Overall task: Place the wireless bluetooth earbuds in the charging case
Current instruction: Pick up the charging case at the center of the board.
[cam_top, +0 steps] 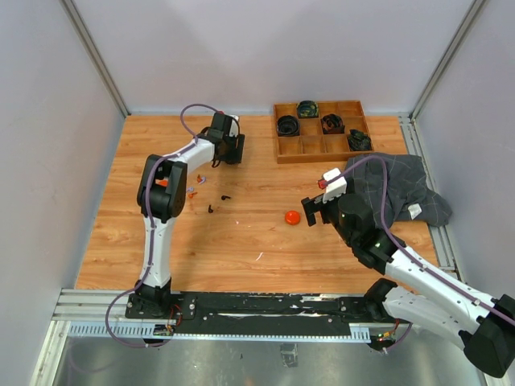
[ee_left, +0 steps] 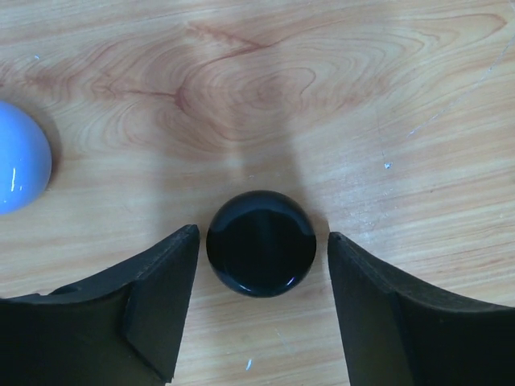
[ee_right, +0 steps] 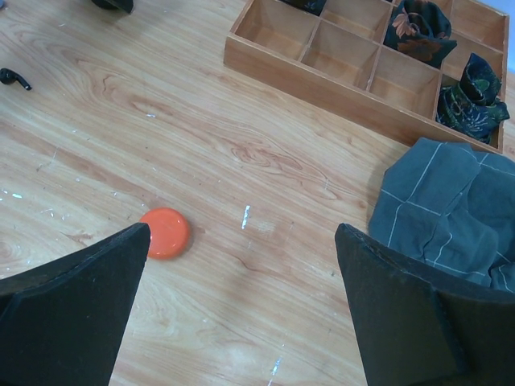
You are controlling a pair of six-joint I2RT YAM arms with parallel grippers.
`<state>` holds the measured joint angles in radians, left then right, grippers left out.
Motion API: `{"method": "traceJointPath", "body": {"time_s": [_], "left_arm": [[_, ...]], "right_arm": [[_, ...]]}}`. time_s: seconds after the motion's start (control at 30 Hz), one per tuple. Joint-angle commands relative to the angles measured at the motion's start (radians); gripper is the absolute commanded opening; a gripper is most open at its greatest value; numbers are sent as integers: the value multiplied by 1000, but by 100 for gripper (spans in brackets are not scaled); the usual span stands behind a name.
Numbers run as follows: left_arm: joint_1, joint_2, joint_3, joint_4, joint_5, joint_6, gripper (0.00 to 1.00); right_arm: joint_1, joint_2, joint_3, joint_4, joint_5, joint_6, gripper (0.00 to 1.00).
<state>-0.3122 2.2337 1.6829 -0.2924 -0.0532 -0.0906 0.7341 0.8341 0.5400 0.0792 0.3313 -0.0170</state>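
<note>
A glossy black round charging case [ee_left: 261, 243] lies on the wood between the fingers of my left gripper [ee_left: 262, 233]. The jaws are open, with a narrow gap on each side of the case. In the top view that gripper [cam_top: 233, 153] is at the far middle and hides the case. A pale lilac case [ee_left: 18, 167] sits to its left. Tiny earbuds lie scattered: black ones [cam_top: 224, 197] [cam_top: 211, 209], two orange-red ones [cam_top: 193, 191] and two lilac ones [cam_top: 201, 178]. An orange case [ee_right: 165, 232] rests by the left finger of my open, empty right gripper [ee_right: 241, 229].
A wooden compartment tray [cam_top: 312, 145] stands at the back right with dark bundles in some cells. A grey checked cloth [cam_top: 394, 189] lies at the right, beside the right arm. One black earbud [ee_right: 14, 77] shows far left in the right wrist view.
</note>
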Motion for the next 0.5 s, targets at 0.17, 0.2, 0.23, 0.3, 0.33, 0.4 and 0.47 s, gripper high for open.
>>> {"method": "traceJointPath", "body": {"time_s": [0.17,0.2,0.23,0.3,0.33,0.4,0.47], "left_arm": [[-31,-10,-8,9,-45,32,60],[-31,-22,-20,11,-45,22,59],[-31,-38,-31,12,-48,11,59],[-30,-73,-56,9,-65,-37,59],[-30,-94,-71,7,-68,-70,58],[-31,-141,-112,19,-46,-151,58],[-31,-205,-170,49,-17,-221,57]], "right_arm": [[-15,-8,17,-9,-21,27,100],[-15,-9,21,-16,-23,29,100],[-15,-11,23,-22,-24,31,100],[-15,-15,26,-25,-33,37,100],[-15,-16,27,-24,-39,42,100],[-15,-16,29,-23,-55,51,100],[-15,-16,34,-24,-71,59,100]]}}
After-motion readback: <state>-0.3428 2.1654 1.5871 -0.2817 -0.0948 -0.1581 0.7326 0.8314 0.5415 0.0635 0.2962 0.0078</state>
